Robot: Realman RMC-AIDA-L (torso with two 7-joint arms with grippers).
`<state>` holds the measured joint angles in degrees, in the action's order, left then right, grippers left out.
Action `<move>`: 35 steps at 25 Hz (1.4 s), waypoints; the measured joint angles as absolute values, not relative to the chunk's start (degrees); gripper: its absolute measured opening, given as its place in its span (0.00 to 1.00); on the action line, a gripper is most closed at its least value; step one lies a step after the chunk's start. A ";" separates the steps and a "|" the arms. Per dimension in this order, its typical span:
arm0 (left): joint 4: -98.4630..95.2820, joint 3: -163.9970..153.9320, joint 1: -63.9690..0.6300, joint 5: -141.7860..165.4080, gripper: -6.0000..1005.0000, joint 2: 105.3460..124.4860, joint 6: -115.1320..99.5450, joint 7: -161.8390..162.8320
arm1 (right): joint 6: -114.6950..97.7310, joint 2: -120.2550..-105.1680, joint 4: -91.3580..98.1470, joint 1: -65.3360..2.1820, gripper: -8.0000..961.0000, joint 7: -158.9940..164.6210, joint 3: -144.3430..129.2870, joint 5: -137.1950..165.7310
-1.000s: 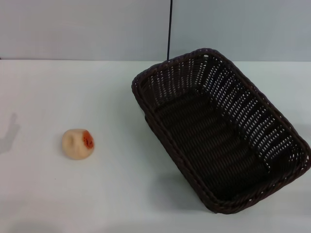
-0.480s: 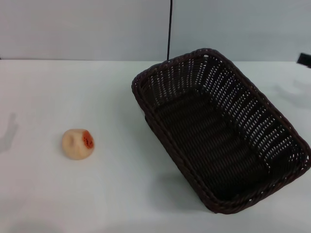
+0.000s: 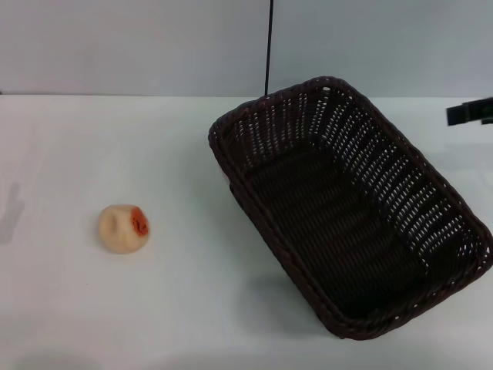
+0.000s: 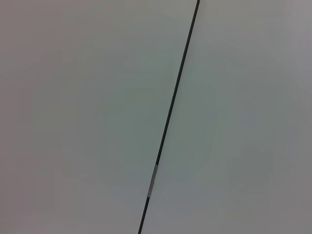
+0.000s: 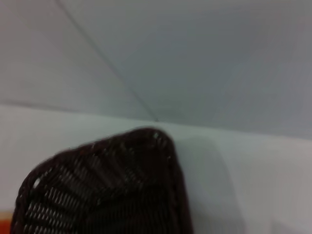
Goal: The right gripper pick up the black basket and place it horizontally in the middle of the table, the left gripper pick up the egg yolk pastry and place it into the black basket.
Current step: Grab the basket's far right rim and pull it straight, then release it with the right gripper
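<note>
The black basket (image 3: 347,208) lies askew on the right half of the white table (image 3: 177,301), empty, its long side running from back centre to front right. Its far corner also shows in the right wrist view (image 5: 107,190). The egg yolk pastry (image 3: 123,228) sits on the table at the left, its orange-red spot facing right. The tip of my right gripper (image 3: 470,112) shows at the right edge, above the table beyond the basket's far right side, apart from it. My left gripper is out of view; only a faint shadow lies at the left edge.
A grey wall (image 3: 139,46) with a thin dark vertical seam (image 3: 269,46) stands behind the table. The left wrist view shows only that wall and the seam (image 4: 170,112).
My right gripper has come into the head view from the right edge and moved leftward toward the basket. The basket and pastry have not moved.
</note>
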<state>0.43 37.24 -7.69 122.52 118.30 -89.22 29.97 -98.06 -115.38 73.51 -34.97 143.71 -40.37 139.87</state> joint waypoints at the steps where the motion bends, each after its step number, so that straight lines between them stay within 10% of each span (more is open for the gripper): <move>1: 0.46 37.25 -7.71 122.51 0.80 118.30 -89.21 29.97 | -98.89 -115.22 73.18 -36.02 0.83 144.91 -41.08 141.06; 26: 0.57 37.97 -8.50 122.25 0.78 118.02 -88.32 29.98 | -83.55 -117.57 54.31 -43.88 0.83 146.96 -53.94 146.15; 35: 0.53 38.35 -8.86 122.25 0.78 118.08 -88.23 30.08 | -83.25 -118.11 53.93 -43.41 0.40 146.32 -53.71 145.71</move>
<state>0.53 38.35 -8.86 122.25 118.08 -88.23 30.08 -83.25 -118.11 53.93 -43.41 146.33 -53.72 145.71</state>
